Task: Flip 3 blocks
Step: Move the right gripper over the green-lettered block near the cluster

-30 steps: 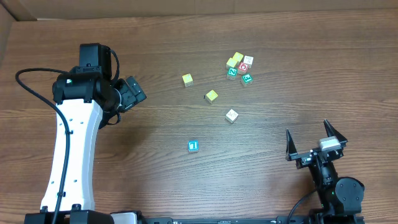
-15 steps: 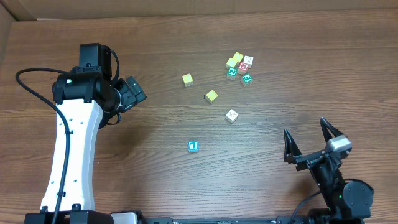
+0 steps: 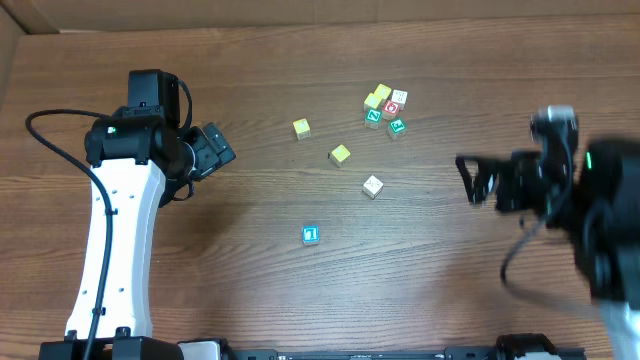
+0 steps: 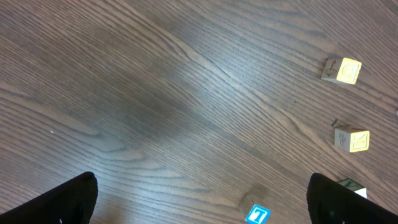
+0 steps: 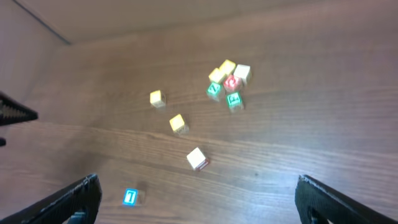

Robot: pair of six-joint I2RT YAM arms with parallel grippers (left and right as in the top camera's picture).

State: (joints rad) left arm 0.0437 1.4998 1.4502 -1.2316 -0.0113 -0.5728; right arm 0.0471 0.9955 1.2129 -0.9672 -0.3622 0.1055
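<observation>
Three loose blocks lie mid-table: a blue block (image 3: 310, 234) with a white mark, a cream-white block (image 3: 372, 186) and a pale yellow block (image 3: 340, 154). My left gripper (image 3: 215, 148) hovers open at the left, well away from them. In its wrist view the blue block (image 4: 257, 214) shows low between the open fingertips (image 4: 68, 199), on the table below. My right gripper (image 3: 478, 182), blurred, hangs open to the right of the cream-white block. The right wrist view shows the blue block (image 5: 130, 197), the cream-white block (image 5: 196, 158) and the pale yellow block (image 5: 178, 122) ahead of it.
Another pale yellow cube (image 3: 301, 128) lies left of a tight cluster of cubes (image 3: 385, 105) with green and red marks at the back. The left arm's white link (image 3: 115, 250) and its cable fill the table's left side. Cardboard walls edge the back.
The right arm has lifted from the front right edge and swung up toward the middle right, its gripper still open. The left arm and the blocks have not moved.
</observation>
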